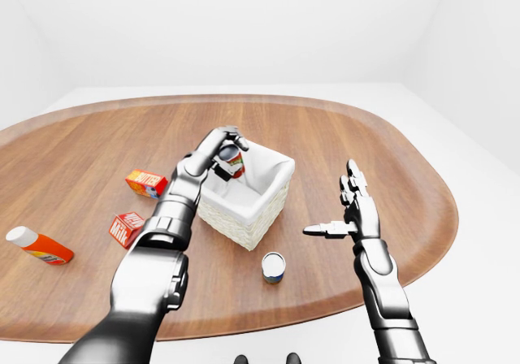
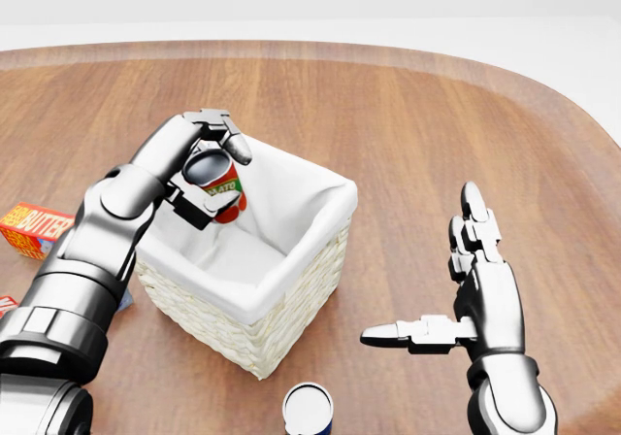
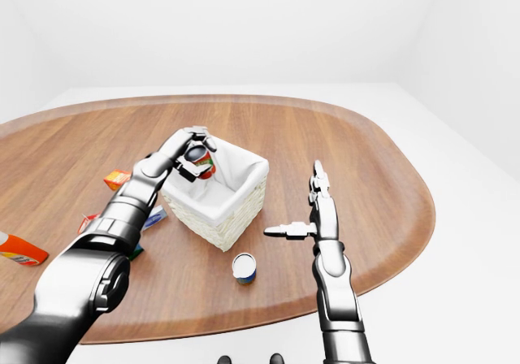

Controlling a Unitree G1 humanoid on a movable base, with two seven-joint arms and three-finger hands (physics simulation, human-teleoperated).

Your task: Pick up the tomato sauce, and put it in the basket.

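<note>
The red tomato sauce can (image 2: 219, 186) is gripped by the left robot hand (image 2: 199, 168), held tilted over the white-lined wicker basket (image 2: 291, 284) at centre frame. The right robot hand (image 2: 456, 294) is spread empty at lower right. A blue-labelled tin can (image 2: 308, 409) is seen on the wooden counter (image 2: 408, 115) below the basket, and an orange butter box (image 2: 29, 226) at the left edge.

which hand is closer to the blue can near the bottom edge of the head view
Right. The right hand hangs open, up and to the right of the blue can, apart from it. The left hand is farther, gripping the tomato sauce over the basket.

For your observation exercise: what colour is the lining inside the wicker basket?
White: a plain cloth lining folded over the basket rim, clearest in the head view.
</note>
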